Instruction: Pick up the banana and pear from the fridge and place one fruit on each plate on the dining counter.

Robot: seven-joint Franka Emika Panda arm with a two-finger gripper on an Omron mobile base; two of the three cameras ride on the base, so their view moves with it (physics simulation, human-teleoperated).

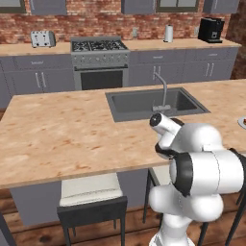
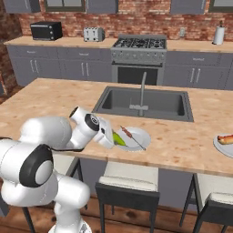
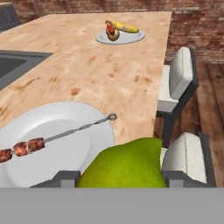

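One pear (image 3: 124,164) in pincer (image 3: 118,177); two plates (image 3: 52,140), one banana (image 3: 124,27).

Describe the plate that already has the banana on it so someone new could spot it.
Find the long wood-topped island with the sink. Two plates sit along its stool-side edge; go to the far plate, away from the arm. It carries the banana beside a brown lump, while the near plate holds a skewer.
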